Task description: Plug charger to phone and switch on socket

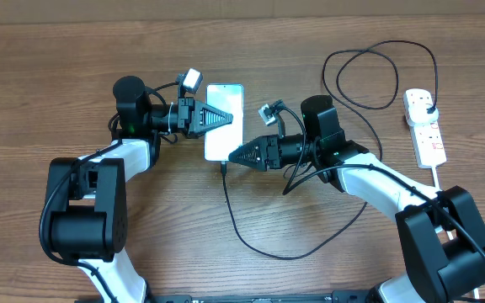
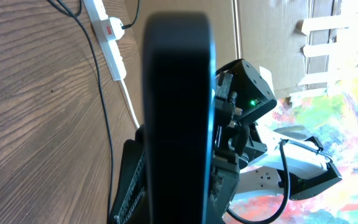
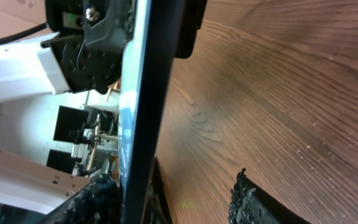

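The phone (image 1: 224, 94) is held screen-up above mid-worktop (image 1: 57, 67), nearer the far edge, long axis running far to near. The left gripper (image 1: 230, 118) reaches in from the left-edge side and is clenched on the phone, one finger over the screen. The right gripper (image 1: 230, 156) sits at the phone's near end, fingers spread and straddling its edge, grasping nothing. The charger (image 1: 225, 171) has its connector just at that near end; whether it is seated cannot be told. Its cable loops toward the near edge, then runs to the socket (image 1: 423, 126) by the right edge, where its plug is seated.
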`<state>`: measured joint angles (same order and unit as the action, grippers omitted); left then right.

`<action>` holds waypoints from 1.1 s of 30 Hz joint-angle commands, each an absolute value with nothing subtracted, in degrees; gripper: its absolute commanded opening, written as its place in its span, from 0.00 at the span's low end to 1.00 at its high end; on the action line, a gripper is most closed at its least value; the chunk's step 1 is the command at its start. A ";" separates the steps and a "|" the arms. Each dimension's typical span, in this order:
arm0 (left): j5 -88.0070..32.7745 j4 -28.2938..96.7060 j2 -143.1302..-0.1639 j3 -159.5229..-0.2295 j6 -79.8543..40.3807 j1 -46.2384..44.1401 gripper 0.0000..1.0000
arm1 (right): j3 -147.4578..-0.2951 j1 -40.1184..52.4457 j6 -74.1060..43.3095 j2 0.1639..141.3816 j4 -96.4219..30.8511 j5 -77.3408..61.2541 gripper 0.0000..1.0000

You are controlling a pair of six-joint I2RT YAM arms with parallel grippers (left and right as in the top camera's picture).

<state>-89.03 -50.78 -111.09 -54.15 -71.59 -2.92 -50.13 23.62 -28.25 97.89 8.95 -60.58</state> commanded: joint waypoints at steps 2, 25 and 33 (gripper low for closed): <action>-90.54 -51.07 -111.15 -54.48 -70.24 -2.92 0.04 | -50.70 23.40 -25.41 95.07 9.04 -64.55 0.64; -90.52 -51.05 -111.15 -54.48 -69.38 -2.92 0.04 | -50.68 37.50 -10.59 88.42 -7.44 -29.74 0.62; -90.52 -51.05 -111.15 -54.48 -69.36 -2.92 0.04 | -50.68 37.50 -12.27 88.40 -3.88 -29.61 0.39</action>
<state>-89.25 -50.78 -111.09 -54.15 -70.52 -2.92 -50.24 37.54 -11.42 89.30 -4.54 -31.22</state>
